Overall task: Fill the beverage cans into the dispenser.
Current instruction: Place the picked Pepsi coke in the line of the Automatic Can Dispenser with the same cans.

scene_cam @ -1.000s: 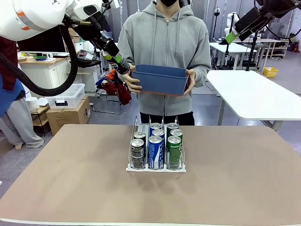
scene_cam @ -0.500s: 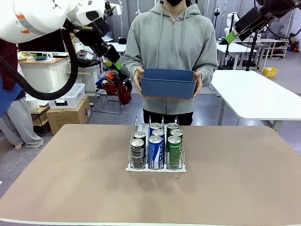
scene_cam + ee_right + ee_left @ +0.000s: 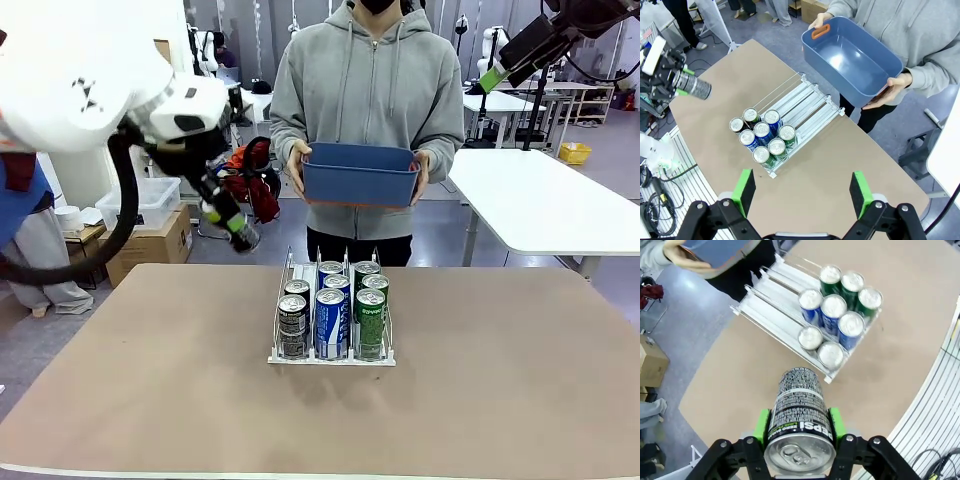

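A: Looking from the left side first, what is the left gripper (image 3: 243, 236) doing?

B: It is clenched on a black can (image 3: 801, 412). The green pads (image 3: 761, 426) press its two sides. In the front view this gripper hangs in the air above the desk (image 3: 150, 380), at about 10 o'clock from the dispenser (image 3: 332, 355), and well apart from it.

A: And where are the other beverage cans?

B: They stand upright in the dispenser, near the middle of the desk. In the front view the left lane has two dark cans (image 3: 292, 322), the middle lane has blue-and-white cans (image 3: 330, 320), and the right lane has green cans (image 3: 371, 318). They are packed toward the near end, touching each other. The far end of the lanes, at 12 o'clock, is bare.

A: What is behind the dispenser?

B: A person in a grey hoodie (image 3: 370, 90) stands at the far side and holds a blue bin (image 3: 360, 175) with both hands, above the desk edge. In the right wrist view the inside of the bin looks bare.

A: And the right gripper (image 3: 802, 192)?

B: It is released, the fingers are spread wide and nothing is between them. It is high above the desk, at about 2 o'clock from the dispenser in the front view.
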Controlling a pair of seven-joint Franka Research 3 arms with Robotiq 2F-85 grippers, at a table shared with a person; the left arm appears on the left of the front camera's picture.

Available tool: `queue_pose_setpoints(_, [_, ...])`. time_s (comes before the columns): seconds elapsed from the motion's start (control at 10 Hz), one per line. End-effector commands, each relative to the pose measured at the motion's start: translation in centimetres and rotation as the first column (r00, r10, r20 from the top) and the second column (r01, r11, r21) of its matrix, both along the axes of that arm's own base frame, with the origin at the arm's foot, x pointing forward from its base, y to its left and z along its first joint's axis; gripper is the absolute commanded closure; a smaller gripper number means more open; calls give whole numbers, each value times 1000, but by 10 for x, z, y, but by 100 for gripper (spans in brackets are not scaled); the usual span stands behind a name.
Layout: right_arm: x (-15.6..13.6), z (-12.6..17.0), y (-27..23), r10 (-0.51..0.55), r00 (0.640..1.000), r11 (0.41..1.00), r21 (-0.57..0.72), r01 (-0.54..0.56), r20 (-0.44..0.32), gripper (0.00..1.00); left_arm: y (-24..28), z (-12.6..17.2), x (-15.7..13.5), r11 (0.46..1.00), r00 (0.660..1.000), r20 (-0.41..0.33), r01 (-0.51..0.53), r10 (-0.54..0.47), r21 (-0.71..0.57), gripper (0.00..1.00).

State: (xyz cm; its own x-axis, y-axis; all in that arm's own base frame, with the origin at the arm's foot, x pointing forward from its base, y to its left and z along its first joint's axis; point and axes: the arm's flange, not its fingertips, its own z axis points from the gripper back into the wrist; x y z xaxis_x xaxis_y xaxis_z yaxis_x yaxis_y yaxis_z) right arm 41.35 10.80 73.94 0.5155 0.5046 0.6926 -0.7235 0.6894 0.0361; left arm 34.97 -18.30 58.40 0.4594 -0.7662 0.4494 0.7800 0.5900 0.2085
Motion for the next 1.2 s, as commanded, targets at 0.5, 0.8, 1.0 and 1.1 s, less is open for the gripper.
queue_pose_setpoints(0.5, [0, 0, -1, -2, 1000, 1000, 2, 2, 1, 0, -3, -12, -12, 1000, 1000, -4, 15, -15, 2, 42])
queue_pose_setpoints(0.8, [0, 0, -1, -2, 1000, 1000, 2, 2, 1, 0, -3, -15, -15, 999, 999, -11, 35, -35, -6, 42])
queue_pose_setpoints(1.0, [0, 0, -1, -2, 1000, 1000, 2, 2, 1, 0, -26, -53, -42, 1000, 1000, -11, 27, -27, -4, 42])
queue_pose_setpoints(1.1, [0, 0, -1, -2, 1000, 1000, 2, 2, 1, 0, -29, -66, -38, 998, 998, -6, 59, -59, 37, 42])
